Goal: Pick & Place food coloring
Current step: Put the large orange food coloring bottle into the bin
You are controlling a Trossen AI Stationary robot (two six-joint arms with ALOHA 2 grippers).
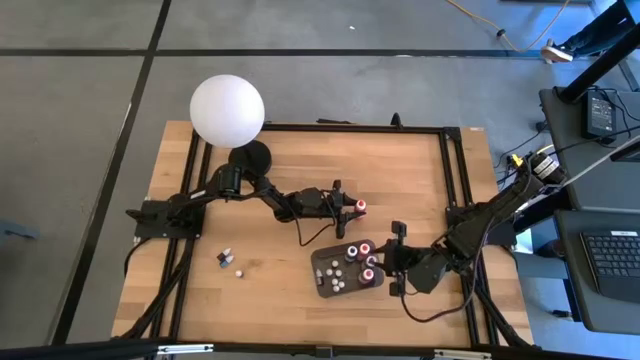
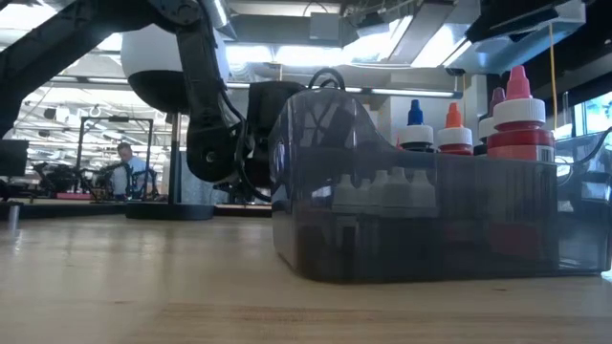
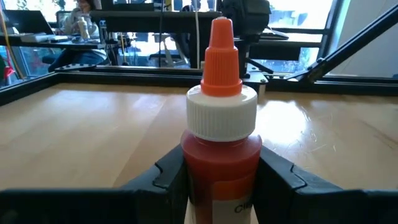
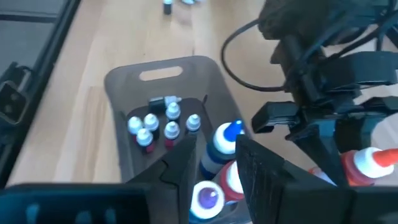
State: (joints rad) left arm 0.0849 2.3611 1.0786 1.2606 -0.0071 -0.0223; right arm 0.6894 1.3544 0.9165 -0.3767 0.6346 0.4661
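Left gripper (image 1: 352,204) clamped on a small red dropper bottle with white collar and orange tip (image 3: 221,134), held upright between both dark pads above bare wood, just short of the dark grey rounded plastic tray (image 1: 322,281). Kept upright, probably so the bottle can drop straight in among the others without tipping them.

Right gripper (image 1: 385,258) above the tray's right edge, fingers part open and still moving, not gripping the blue-capped bottle (image 4: 225,138) standing inside.

Inside the tray: a cluster of about 6 tiny pale-capped bottles (image 4: 157,123) toward one end, taller red, orange and blue-tipped ones (image 2: 483,124) at the other. Free floor remaining mostly in the middle.

Left out on the table: 3 small bottles (image 1: 229,262), well apart from the tray toward the left side, not yet collected.

Large white globe lamp on a black base (image 1: 227,110) at the back-left corner, clear of the route. Main obstruction for the left arm's delivery: the right arm itself, occupying the tray's right portion, with cables trailing beside it. Safer entry probably from the tray's far-left side.
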